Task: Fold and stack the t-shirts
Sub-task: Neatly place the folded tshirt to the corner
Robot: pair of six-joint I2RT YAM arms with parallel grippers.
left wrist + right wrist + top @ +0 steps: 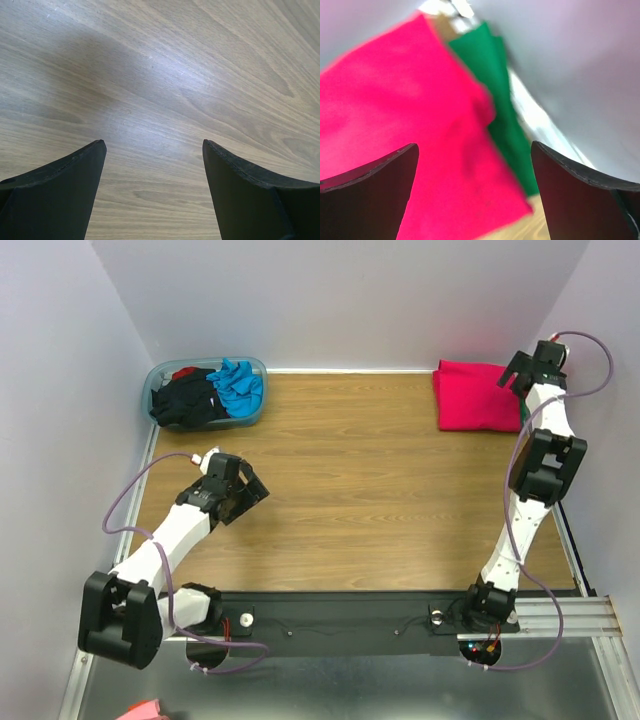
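Observation:
A folded magenta-red t-shirt (475, 395) lies at the table's far right corner, on top of a green t-shirt (497, 80) whose edge shows along its right side. My right gripper (528, 370) hovers open and empty just right of this stack; in the right wrist view the magenta shirt (395, 115) fills the space between my fingers. A black t-shirt (185, 400) and a turquoise-blue t-shirt (238, 385) lie crumpled in the tub. My left gripper (250, 490) is open and empty over bare wood at the left.
The translucent bluish tub (205, 423) stands at the far left corner; a bit of red cloth (186, 372) shows inside it. Grey walls close in the table at the back and both sides. A black rail (340, 620) runs along the near edge.

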